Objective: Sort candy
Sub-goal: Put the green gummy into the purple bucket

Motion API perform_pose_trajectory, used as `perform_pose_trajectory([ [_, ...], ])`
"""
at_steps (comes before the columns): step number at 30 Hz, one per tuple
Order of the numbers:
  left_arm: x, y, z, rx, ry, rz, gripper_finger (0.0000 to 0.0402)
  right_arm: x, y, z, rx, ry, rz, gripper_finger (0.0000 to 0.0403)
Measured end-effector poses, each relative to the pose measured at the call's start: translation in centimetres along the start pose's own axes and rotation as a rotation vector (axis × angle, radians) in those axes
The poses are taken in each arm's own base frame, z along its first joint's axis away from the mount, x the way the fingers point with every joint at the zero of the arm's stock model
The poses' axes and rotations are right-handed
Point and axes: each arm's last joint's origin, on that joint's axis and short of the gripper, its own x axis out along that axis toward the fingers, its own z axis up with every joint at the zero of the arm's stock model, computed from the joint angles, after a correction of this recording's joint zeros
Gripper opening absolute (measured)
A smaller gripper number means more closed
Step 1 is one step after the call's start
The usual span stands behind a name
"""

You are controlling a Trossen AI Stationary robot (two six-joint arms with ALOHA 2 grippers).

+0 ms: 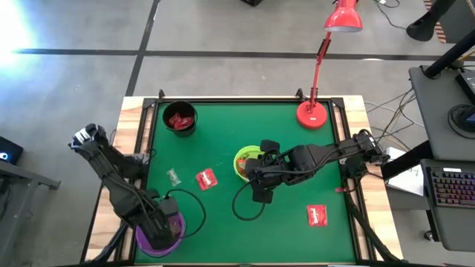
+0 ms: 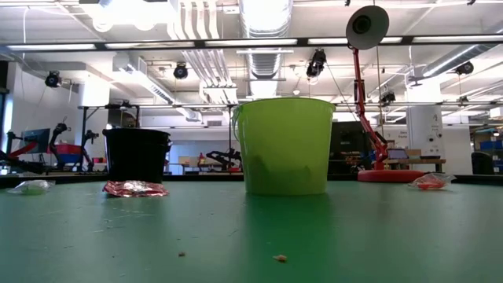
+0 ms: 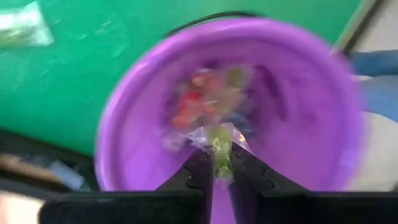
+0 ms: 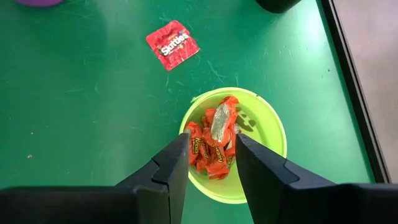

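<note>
Sorting partly done: left claw (image 3: 216,177) pinches what looks like a clear-wrapped sweet (image 3: 217,149) over round purple bowl (image 3: 323,124); right claw (image 4: 211,163) spread, empty, above lime-green bowl (image 4: 273,134). Flat red packets (image 1: 206,178) remain on green tabletop (image 1: 223,130).

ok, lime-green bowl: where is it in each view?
High view: the lime-green bowl sits mid-table, partly under the right gripper.
Low view: the bowl stands centre, the black bowl left of it.
Left wrist view: not in it; only the purple bowl shows.
Right wrist view: the bowl lies under the open gripper, holding orange-red candy.
Shared landmark: the red packet on the green mat beside it.
</note>
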Motion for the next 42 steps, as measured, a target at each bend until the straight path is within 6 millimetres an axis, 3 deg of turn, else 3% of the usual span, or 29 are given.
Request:
perform_pose_trajectory([
  [5,0.5,0.3,-0.2,-0.041,0.051,0.023,0.0055,0.0,0.0,0.0,0.000,0.000,0.000,0.0128],
  [11,-0.3,0.0,0.0,-0.038,-0.002,0.004,0.0099,0.0,0.0,0.0,0.000,0.001,0.000,0.0128],
  [20,-4.5,2.0,1.4,-0.262,-0.308,0.212,0.0116,0.0,0.0,0.0,-0.003,0.001,0.000,0.0118],
  [26,-6.1,3.8,3.2,-0.443,-0.444,0.175,0.0116,0.0,0.0,0.0,0.000,-0.001,0.001,0.0117],
  [32,-5.3,6.1,5.2,-0.601,-0.466,0.232,0.0116,0.0,0.0,0.0,0.001,-0.003,0.001,0.0121],
  [42,-1.1,10.3,6.8,-0.890,-0.338,0.403,0.0117,0.5,-1.4,0.4,0.074,-0.031,-0.112,0.0114],
])
